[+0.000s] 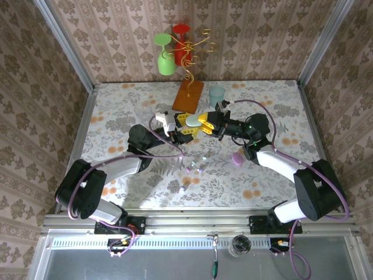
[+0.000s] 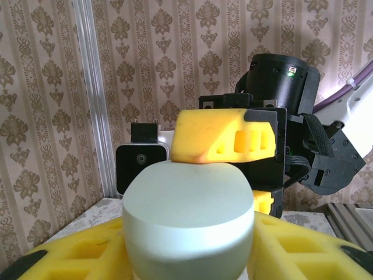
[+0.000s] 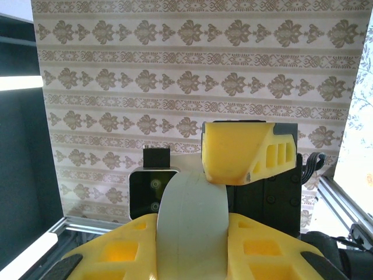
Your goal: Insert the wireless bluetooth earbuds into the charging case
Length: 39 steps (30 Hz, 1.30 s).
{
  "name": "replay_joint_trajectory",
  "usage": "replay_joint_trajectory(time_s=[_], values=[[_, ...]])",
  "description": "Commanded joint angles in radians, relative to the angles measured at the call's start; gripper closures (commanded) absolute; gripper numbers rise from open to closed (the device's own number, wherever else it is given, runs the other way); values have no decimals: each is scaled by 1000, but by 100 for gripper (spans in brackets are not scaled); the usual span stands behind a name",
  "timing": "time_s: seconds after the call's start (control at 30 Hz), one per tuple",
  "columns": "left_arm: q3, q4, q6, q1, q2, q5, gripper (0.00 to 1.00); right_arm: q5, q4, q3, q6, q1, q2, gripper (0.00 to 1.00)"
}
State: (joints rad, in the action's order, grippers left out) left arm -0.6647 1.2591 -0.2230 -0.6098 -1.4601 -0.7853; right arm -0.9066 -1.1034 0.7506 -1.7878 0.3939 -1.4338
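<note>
Matt smooth pale-green case, yellow plastic fingers, perhaps wooden board

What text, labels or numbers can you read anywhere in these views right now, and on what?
No readable text, number or logo in any view.
pale green case: plain shell on the sides shown, no marking.
purple case: too small to tell whether it has any print.
wallpaper: ornament pattern only, no lettering.

Left gripper, right gripper: yellow slotted fingers, black housings behind them. White link shells. Purple cables run rearward. Green light on right wrist.
</note>
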Motion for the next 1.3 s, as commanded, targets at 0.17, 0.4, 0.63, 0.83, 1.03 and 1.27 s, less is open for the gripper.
replay_joint_trajectory(time_s=[0.17, 0.4, 0.63, 0.83, 1.03, 1.27], values=[[-42, 33, -44, -8, -10, -31, 55, -5, -17, -8, 19, 6, -3, 96], [-45, 33, -57, -10, -11, -35, 54, -5, -3, -3, 30, 5, -2, 96], [-52, 32, -70, -13, -19, -35, 51, -9, 10, 3, 38, 5, 0, 96], [-53, 33, -70, -15, -28, -44, 56, -9, 10, -1, 38, 5, 3, 96], [-46, 33, -56, -16, -35, -48, 59, -5, 7, 1, 38, 5, 10, 94], [-33, 35, -33, -18, -31, -49, 51, -5, 8, 9, 34, 4, 16, 94]])
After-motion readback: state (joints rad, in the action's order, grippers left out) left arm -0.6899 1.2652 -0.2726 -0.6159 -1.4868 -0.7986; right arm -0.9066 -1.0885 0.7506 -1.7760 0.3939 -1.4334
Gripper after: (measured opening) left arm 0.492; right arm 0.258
